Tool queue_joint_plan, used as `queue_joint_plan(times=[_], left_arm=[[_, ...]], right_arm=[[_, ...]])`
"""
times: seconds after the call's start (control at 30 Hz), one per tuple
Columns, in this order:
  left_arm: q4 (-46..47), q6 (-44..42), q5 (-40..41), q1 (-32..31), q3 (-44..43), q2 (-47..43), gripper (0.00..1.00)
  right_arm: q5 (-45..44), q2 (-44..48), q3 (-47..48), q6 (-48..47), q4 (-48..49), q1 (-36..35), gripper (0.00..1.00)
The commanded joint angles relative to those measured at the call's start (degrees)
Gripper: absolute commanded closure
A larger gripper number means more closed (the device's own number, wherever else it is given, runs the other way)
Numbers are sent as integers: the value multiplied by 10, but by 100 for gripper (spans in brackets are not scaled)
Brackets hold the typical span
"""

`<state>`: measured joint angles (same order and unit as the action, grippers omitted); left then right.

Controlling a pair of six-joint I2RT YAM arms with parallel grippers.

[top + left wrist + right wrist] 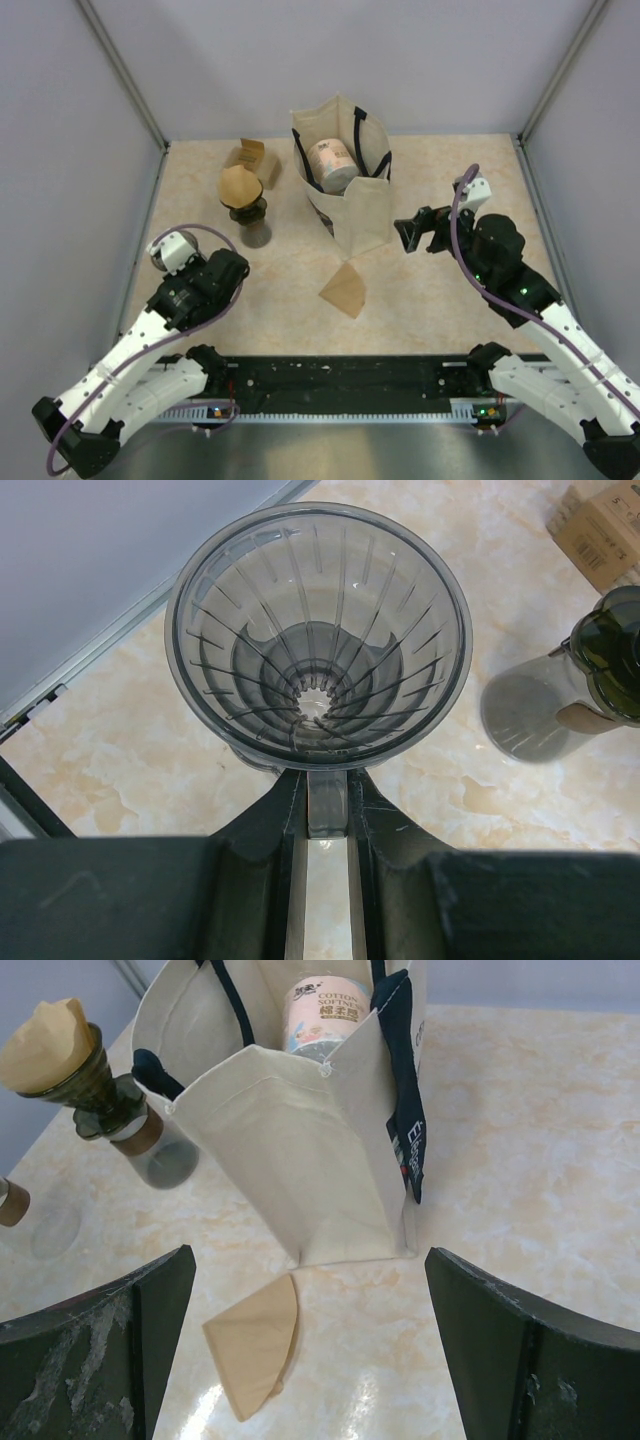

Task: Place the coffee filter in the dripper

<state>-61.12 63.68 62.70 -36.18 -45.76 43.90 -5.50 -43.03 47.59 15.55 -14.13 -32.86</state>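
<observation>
Left gripper point(325, 780) is clamped on the dripper point(318, 640) by its handle, mouth held up, probably for loading. Right gripper point(309, 1295) is spread wide in the air to the right of the filter point(255, 1340), which lies flat beside the bag point(300, 1150).

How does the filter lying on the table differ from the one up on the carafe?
The table filter lies flat and folded by the bag; the carafe filter is opened out and seated in a dark dripper. The table filter rests on the tabletop; the carafe filter sits raised on the carafe. Both are brown paper, and neither is in the clear dripper held by the left gripper.
</observation>
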Motion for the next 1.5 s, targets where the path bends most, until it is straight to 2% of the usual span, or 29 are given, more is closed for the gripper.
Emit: queue_joint_plan(times=[0.0,0.07,0.23,0.57,0.67,0.87,0.97,1.07,1.13,1.2,1.3,1.47], left_arm=[[19,-1,-8,5,7,0,100],[7,9,-7,6,6,-7,100],[11,9,-13,5,14,-19,87],[3,14,-23,6,15,-19,81],[-9,24,-28,6,12,-16,69],[-10,25,-38,6,12,-13,60],[-12,24,-43,5,8,-14,52],[-17,24,-54,6,1,-21,38],[-16,19,-66,5,-1,-27,17],[-15,7,-82,5,-5,-33,1],[-9,-13,-112,5,-7,-46,1],[-54,5,-172,5,-30,-65,1]], right_arm=[[-6,3,5,-7,16,-2,1],[-7,3,6,-8,16,-3,1],[-3,4,5,-7,15,-2,1],[-11,14,4,-7,15,-2,1],[-10,14,4,-9,15,-2,1],[-6,16,6,-7,15,-1,1],[-5,16,5,-7,16,-2,1],[-3,15,5,-7,16,-2,1],[-3,15,4,-7,16,-3,1],[-2,15,4,-7,16,-2,1],[0,14,4,-6,16,-1,1],[1,9,5,-9,16,-2,1]])
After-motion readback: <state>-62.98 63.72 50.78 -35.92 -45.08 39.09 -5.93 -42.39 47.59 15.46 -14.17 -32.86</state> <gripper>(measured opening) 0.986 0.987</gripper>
